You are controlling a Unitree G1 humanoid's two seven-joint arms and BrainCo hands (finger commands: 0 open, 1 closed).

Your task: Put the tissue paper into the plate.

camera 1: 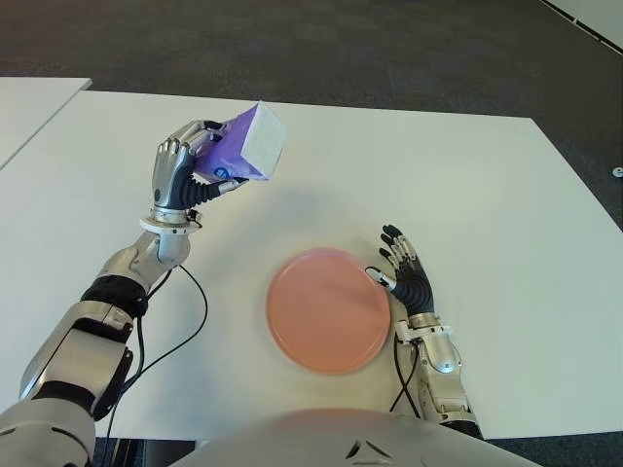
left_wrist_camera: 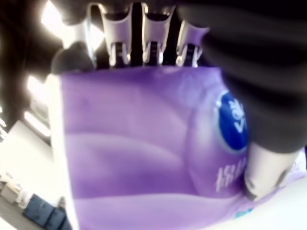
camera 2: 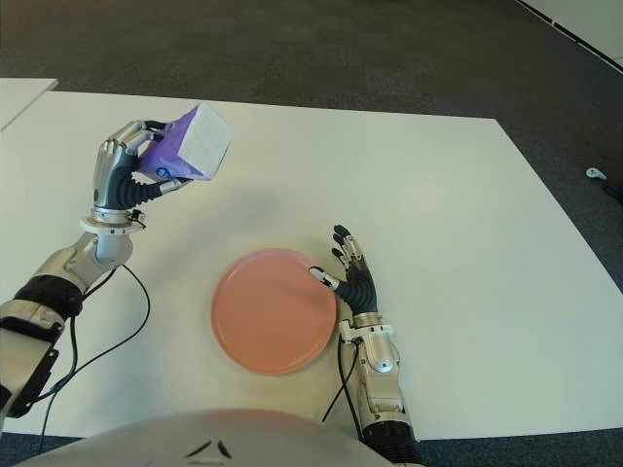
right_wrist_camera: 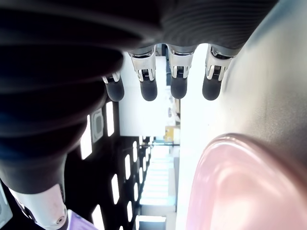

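Observation:
A purple and white tissue paper pack is held up above the white table, to the left of and beyond the plate. My left hand is shut on the pack; the left wrist view shows its fingers curled over the purple wrapper. The pink round plate lies flat near the table's front edge with nothing on it. My right hand shows just right of the plate's rim, its fingers stretched out and holding nothing.
A black cable runs from my left forearm across the table to the front edge. A second white table stands at the far left. Dark carpet lies beyond the table.

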